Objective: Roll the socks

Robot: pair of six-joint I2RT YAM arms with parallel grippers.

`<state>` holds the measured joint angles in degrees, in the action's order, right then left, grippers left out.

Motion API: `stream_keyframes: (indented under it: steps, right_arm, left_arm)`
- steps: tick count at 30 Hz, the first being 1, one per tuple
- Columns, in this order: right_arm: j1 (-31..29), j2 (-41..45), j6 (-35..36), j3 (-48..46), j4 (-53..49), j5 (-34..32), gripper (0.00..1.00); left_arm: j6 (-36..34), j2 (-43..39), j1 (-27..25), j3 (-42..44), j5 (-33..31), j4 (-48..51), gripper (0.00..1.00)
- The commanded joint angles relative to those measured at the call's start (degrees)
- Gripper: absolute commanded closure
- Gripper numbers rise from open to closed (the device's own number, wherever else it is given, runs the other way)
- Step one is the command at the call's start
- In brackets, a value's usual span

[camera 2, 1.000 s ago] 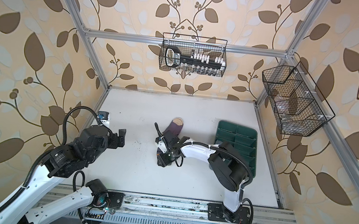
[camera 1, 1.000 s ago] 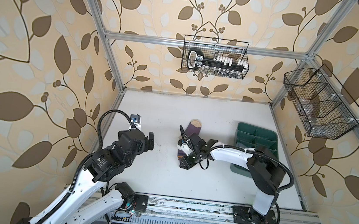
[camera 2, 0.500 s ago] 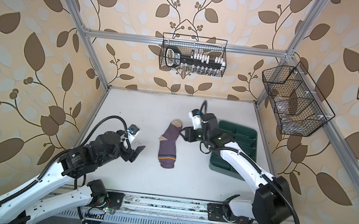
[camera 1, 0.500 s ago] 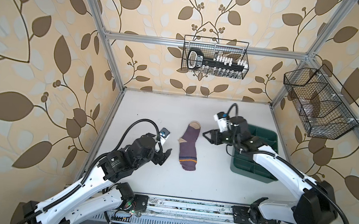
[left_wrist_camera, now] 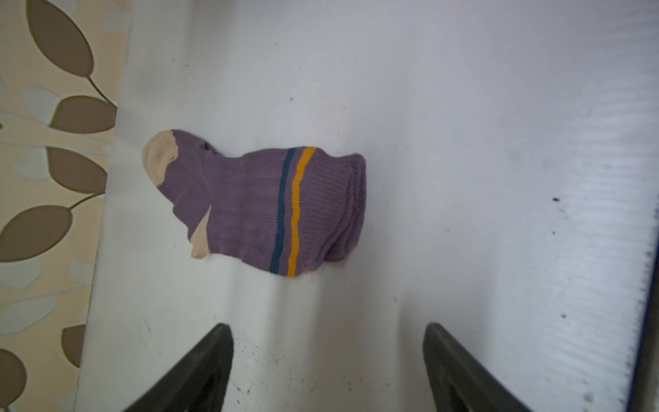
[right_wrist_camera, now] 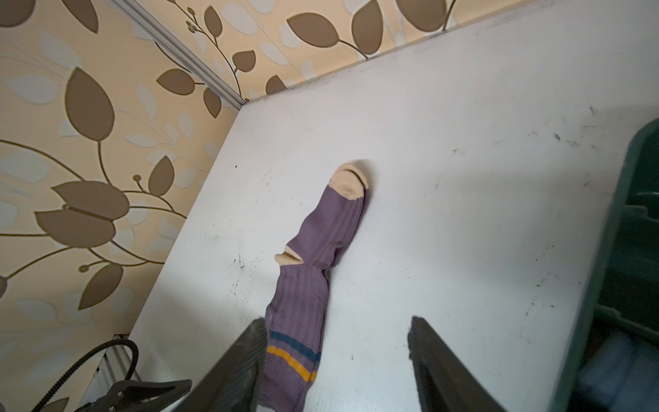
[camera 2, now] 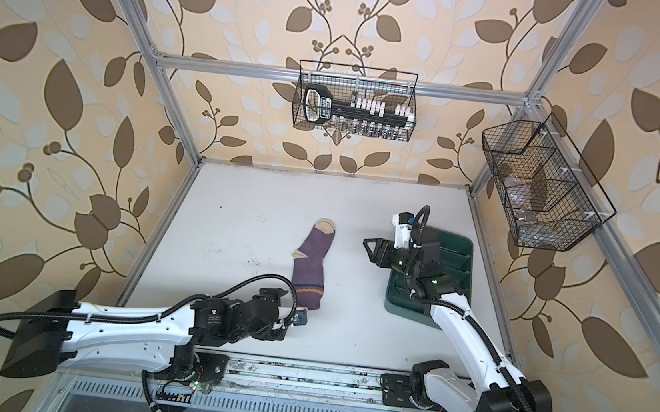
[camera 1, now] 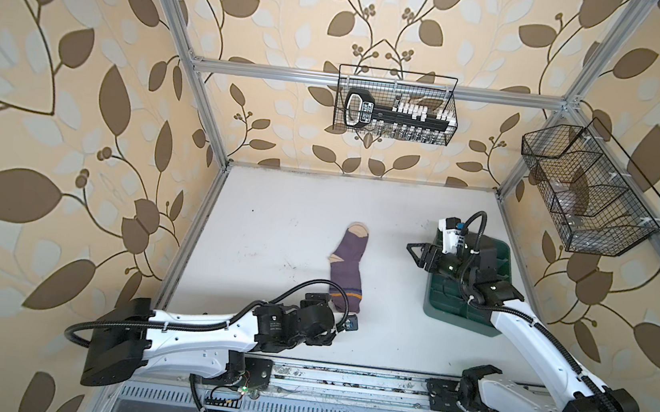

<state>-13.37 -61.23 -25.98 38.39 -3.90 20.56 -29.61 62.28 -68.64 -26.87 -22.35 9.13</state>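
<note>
A purple sock (camera 1: 348, 273) (camera 2: 310, 269) with a beige toe and blue and orange stripes lies flat mid-table, toe toward the back wall, cuff toward the front. Its cuff end looks bunched in layers in the left wrist view (left_wrist_camera: 260, 210). My left gripper (camera 1: 323, 317) (camera 2: 277, 312) (left_wrist_camera: 328, 331) sits low just left of the cuff, open and empty, not touching the sock. My right gripper (camera 1: 419, 255) (camera 2: 372, 248) (right_wrist_camera: 337, 324) hovers to the sock's right, over the tray's left edge. It is open, empty and well apart from the sock (right_wrist_camera: 321, 271).
A dark green compartment tray (camera 1: 459, 314) (camera 2: 413, 308) (right_wrist_camera: 634, 214) stands on the right, partly under the right arm. Wire baskets hang on the back wall (camera 1: 395, 109) and the right wall (camera 1: 589, 192). A metal rail (camera 1: 343, 380) runs along the front edge.
My right gripper has left the sock and pulled back right to the tray. My left arm has swung in from the left and come down beside the cuff. The sock now lies uncovered.
</note>
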Motion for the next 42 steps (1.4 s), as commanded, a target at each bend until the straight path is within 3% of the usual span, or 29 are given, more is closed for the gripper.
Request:
stream_keyframes:
  steps: [1, 9, 25, 33, 39, 42]
  right_arm:
    - [0.2, 0.9, 0.2, -1.8, 3.1, 2.5, 0.35]
    - [1.6, 1.5, 3.2, -0.9, -0.6, 3.7, 0.35]
    - [3.1, 4.7, 3.1, -1.6, -0.9, 3.9, 0.34]
    - [3.1, 5.7, 4.1, -1.2, -2.4, 3.1, 0.33]
    - [1.4, 6.0, 8.0, -1.6, -4.6, -4.7, 0.36]
    - [-3.5, 7.3, 12.4, -3.8, -0.9, -8.5, 0.38]
  left_arm:
    - [-1.3, 4.7, -0.2, -0.2, -4.6, -12.9, 0.16]
    - [0.0, 15.1, -0.2, -4.1, -5.4, -12.4, 0.43]
    - [-0.7, 25.5, 0.3, -8.3, -6.1, -9.1, 0.63]
    - [0.7, 26.1, 1.2, -10.3, -4.7, -5.5, 1.0]
    - [5.7, 18.4, 10.3, -14.2, 12.5, 6.7, 0.98]
    - [6.2, 13.9, 16.0, -13.4, 19.7, 6.9, 0.83]
